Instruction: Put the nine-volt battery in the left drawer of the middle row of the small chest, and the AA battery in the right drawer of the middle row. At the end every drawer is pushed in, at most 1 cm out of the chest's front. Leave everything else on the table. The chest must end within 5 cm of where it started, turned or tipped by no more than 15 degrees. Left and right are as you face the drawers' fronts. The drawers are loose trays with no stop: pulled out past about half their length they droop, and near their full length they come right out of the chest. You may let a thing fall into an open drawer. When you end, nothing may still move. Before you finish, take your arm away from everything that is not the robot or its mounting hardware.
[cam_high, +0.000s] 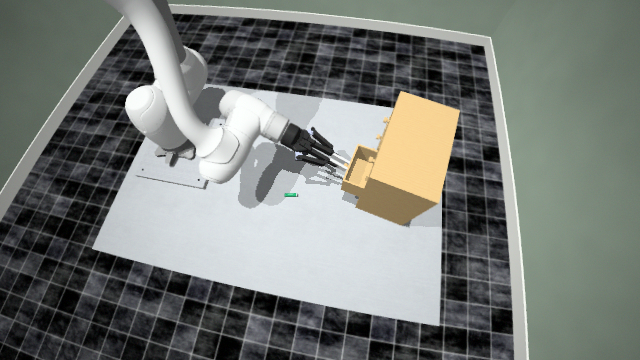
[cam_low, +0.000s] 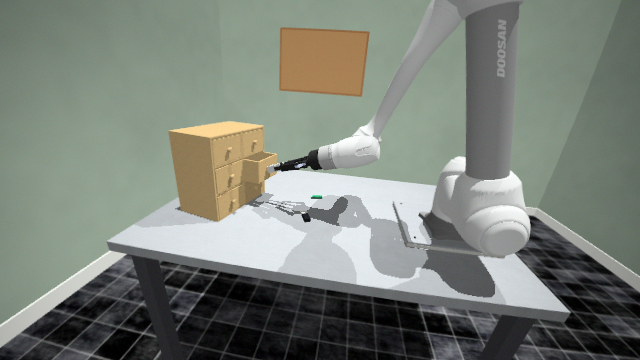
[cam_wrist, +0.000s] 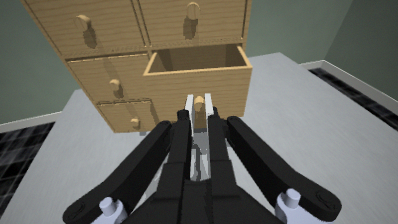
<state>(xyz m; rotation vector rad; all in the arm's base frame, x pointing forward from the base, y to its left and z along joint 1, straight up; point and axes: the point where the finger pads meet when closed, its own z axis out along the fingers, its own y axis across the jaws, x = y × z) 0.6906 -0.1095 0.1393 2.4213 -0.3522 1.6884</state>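
The wooden chest (cam_high: 420, 145) (cam_low: 195, 170) (cam_wrist: 107, 32) stands upright. Its middle-row right drawer (cam_high: 354, 187) (cam_low: 256, 170) (cam_wrist: 170, 90) is pulled out, looks roughly level, and shows nothing inside. My gripper (cam_high: 346, 166) (cam_low: 271, 169) (cam_wrist: 199, 102) is shut on that drawer's knob, which shows between the fingertips in the wrist view. The middle-row left drawer (cam_low: 224, 172) (cam_wrist: 90, 72) is in. The green AA battery (cam_high: 291, 195) (cam_low: 316, 197) lies on the table. The black nine-volt battery (cam_low: 306, 217) lies on the table nearer the exterior camera; it cannot be made out in the top view.
The top drawers (cam_low: 227, 145) (cam_wrist: 190, 30) and the visible bottom left drawer (cam_low: 228, 204) (cam_wrist: 122, 115) are in. The table (cam_high: 250, 250) (cam_low: 210, 250) carries the arm's base plate (cam_high: 165, 172) at the end opposite the chest. The forearm reaches low across the table toward the chest.
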